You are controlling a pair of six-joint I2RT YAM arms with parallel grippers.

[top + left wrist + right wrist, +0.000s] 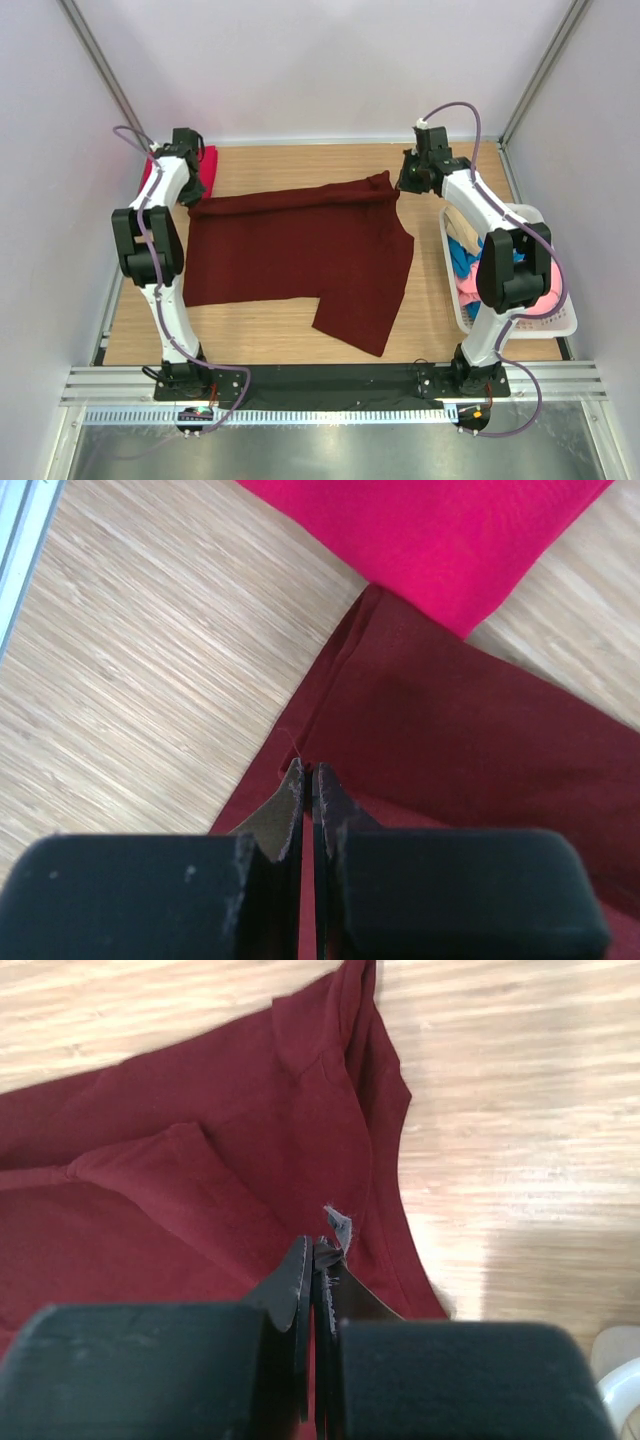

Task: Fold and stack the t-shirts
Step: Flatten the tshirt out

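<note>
A dark maroon t-shirt [300, 250] lies spread on the wooden table. My left gripper [193, 196] is shut on its far left corner. In the left wrist view the jaws [308, 772] pinch the maroon cloth [460, 750] at its edge. My right gripper [404, 182] is shut on the far right corner. In the right wrist view the jaws [318, 1246] pinch the maroon cloth [200, 1160], and a small grey label [338, 1224] sticks out at the tips. A bright crimson-red shirt [207, 163] lies at the back left, just behind the left gripper, and also shows in the left wrist view [430, 530].
A white slatted basket [556, 322] stands at the right edge, beside the right arm, with blue [463, 258] and pink [468, 288] shirts inside. Bare wooden table [270, 335] shows in front of the maroon shirt. Frame posts and walls close in the sides and back.
</note>
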